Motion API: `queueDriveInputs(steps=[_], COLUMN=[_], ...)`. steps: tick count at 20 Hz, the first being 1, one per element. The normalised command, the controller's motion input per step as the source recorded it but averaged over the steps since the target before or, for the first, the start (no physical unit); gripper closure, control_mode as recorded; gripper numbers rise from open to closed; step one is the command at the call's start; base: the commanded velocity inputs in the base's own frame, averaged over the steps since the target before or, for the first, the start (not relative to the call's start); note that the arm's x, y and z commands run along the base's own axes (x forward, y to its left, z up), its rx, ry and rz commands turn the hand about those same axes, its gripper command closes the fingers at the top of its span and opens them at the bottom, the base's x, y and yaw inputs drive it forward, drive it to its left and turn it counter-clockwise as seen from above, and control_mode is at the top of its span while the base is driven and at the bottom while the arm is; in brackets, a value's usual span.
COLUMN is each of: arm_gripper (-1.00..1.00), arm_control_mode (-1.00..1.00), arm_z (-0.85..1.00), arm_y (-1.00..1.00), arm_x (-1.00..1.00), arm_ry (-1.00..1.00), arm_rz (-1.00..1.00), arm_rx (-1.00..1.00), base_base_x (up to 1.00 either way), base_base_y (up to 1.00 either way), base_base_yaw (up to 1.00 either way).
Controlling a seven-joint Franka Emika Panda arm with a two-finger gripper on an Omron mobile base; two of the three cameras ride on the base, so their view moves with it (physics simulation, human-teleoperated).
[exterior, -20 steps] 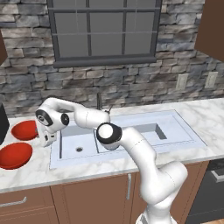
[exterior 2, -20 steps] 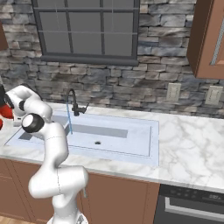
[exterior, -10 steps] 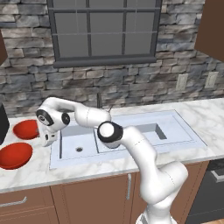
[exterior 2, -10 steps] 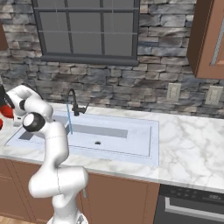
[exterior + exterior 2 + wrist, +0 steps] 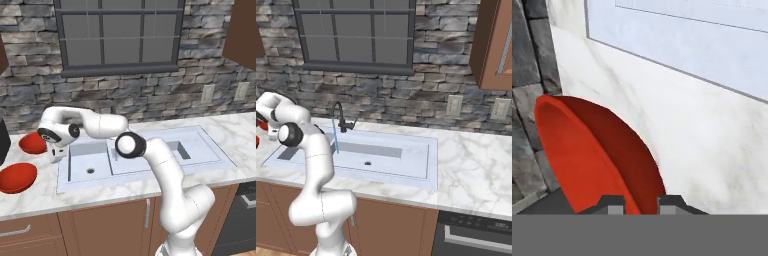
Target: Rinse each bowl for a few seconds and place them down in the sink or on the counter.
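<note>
Gripper (image 5: pixel 634 202) clamped on rim of glossy red round bowl (image 5: pixel 592 155), lower left of hand view | second red bowl (image 5: pixel 16 178) on white marble counter (image 5: pixel 40 200), left edge of left base view

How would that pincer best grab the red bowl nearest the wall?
By its thin rim. The far bowl is shallow and wide, so only the edge fits between the fingers. In the hand view the pincer already straddles the sink-side rim, seemingly gripping.
</note>
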Motion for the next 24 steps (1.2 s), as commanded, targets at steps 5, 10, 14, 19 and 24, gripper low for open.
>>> queueDriveInputs(steps=[5, 10, 14, 19, 24], arm_gripper=[1.0, 1.0, 1.0, 1.0, 1.0], arm_control_mode=[-1.0, -1.0, -1.0, -1.0, -1.0], arm_z=[0.96, 0.95, 0.7, 0.55, 0.48], arm_y=[-0.16, -0.16, -0.22, -0.34, -0.38], arm_x=[-0.39, -0.38, -0.14, -0.06, -0.04], arm_ry=[-0.08, -0.03, 0.14, 0.22, 0.24], arm_rz=[-0.07, -0.05, -0.08, -0.11, -0.15], arm_rx=[-0.14, -0.16, -0.15, -0.12, -0.11], base_base_x=[0.0, 0.0, 0.0, 0.0, 0.0], base_base_y=[0.0, 0.0, 0.0, 0.0, 0.0], base_base_yaw=[0.0, 0.0, 0.0, 0.0, 0.0])
